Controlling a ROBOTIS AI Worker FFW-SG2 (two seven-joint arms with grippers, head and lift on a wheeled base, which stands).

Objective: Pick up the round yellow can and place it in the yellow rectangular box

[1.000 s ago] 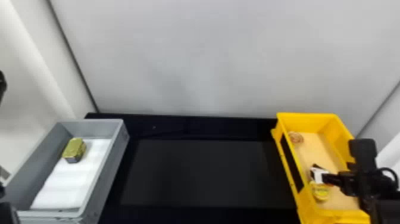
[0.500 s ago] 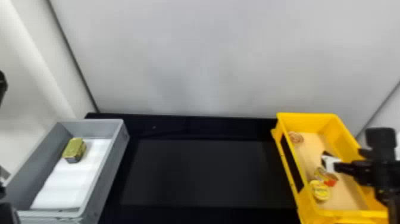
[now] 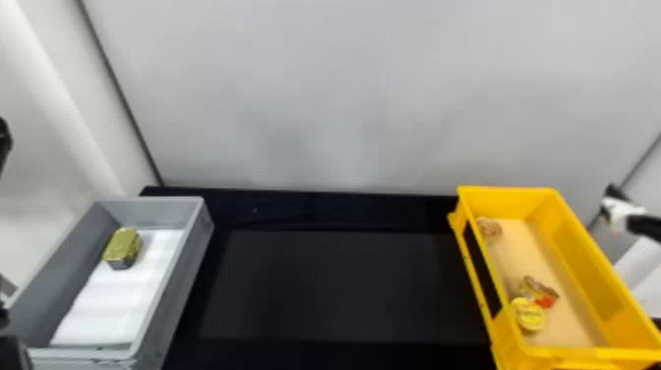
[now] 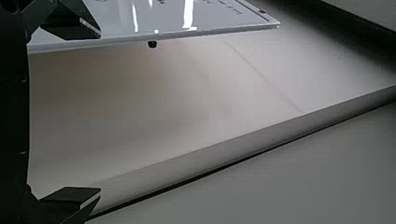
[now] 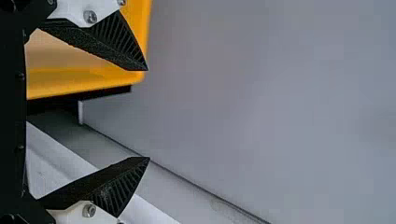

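Right gripper (image 3: 620, 210) off the yellow rectangular box's (image 3: 602, 275) right side; ribbed fingers (image 5: 119, 44) spread wide. Left arm (image 3: 15, 352) parked at head view's left edge, fingers wide in its wrist view. Right wrist view gives the finger gap and a box corner; head view, the box's contents. Round yellow can (image 3: 531, 317): bright lid, paler rim. Lies inside the box, near end, touching a red-and-gold item (image 3: 543, 295), well apart from right fingers.
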